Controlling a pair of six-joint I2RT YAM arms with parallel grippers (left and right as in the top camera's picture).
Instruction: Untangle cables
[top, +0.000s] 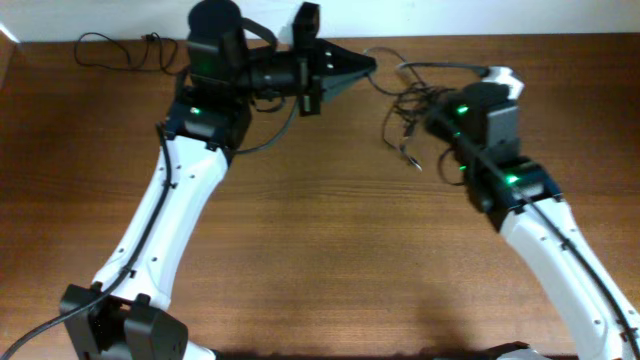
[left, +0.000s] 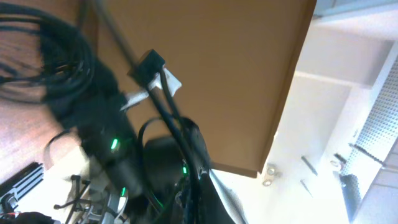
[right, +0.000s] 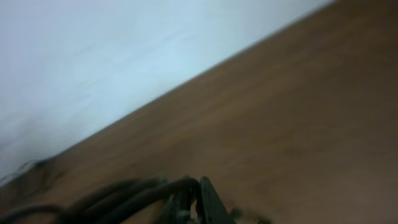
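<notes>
1. Cables (top: 408, 98): the knot hangs above the bench (top: 320, 230) just past the L gripper (top: 368, 65) tip, between it & the R gripper (top: 436, 115), near the far edge. One loose cord (top: 110, 50) lies well apart, on the other side of the L gripper.
2. L gripper: jaws drawn to a point, looks pinched on a strand leading into the knot. R gripper: hidden under its wrist at the knot from above, but its wrist view, though blurred, shows it closed.
3. Step, prob.: draw one strand free. L gripper anchors firm. Pull slow & low, away from it. If the knot tightens, stop & regrip nearer a loop.
4. Axis: the knot's long axis runs from the L gripper tip toward the R gripper, approx. along the far edge. One tail w/ a plug end points off toward the near edge.
</notes>
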